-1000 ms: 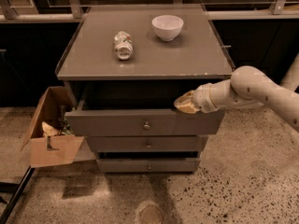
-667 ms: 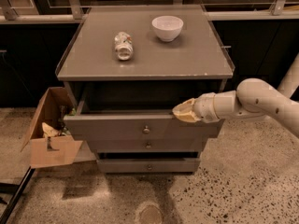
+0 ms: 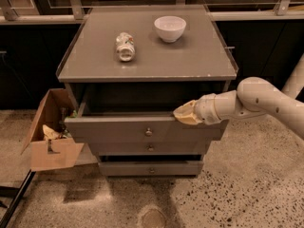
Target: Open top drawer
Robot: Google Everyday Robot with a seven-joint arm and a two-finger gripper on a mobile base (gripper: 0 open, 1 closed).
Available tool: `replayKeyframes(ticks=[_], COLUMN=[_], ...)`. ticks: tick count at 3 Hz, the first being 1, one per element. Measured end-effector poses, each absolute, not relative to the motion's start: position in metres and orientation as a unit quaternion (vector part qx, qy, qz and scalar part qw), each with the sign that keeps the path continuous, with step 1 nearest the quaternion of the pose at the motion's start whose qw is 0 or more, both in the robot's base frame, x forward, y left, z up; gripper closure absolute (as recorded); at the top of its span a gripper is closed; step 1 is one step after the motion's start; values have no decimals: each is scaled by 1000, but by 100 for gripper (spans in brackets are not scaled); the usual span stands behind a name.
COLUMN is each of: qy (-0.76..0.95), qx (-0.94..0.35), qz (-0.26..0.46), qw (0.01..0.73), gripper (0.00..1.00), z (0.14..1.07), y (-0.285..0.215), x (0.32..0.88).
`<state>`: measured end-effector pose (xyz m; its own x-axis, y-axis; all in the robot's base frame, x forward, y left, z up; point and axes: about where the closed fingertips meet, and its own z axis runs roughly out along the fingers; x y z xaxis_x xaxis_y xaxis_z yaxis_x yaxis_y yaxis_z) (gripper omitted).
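The top drawer (image 3: 118,129) of the grey cabinet is pulled partly out, its wide front carrying a small round metal knob (image 3: 148,132) at centre. Its inside is dark and mostly in shadow. My gripper (image 3: 184,114) comes in from the right on a white arm and rests at the drawer front's upper edge, right of the knob. Two shorter drawer fronts (image 3: 150,148) sit below it, each with a similar knob.
On the cabinet top (image 3: 95,65) lie a tipped-over can (image 3: 125,46) and a white bowl (image 3: 170,28). An open cardboard box (image 3: 50,133) with scraps stands on the floor at the cabinet's left. Speckled floor (image 3: 237,189) lies in front.
The gripper has moved outward with the drawer front. The top drawer stands a little further out.
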<state>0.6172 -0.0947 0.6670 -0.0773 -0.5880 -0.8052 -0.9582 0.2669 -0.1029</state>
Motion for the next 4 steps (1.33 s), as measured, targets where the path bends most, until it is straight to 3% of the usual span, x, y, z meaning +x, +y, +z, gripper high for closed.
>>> replayKeyframes(ticks=[4], qy=[696], qx=[-567], qz=[244], qw=[367], gripper=[100], z=[671], y=[-98], x=[607])
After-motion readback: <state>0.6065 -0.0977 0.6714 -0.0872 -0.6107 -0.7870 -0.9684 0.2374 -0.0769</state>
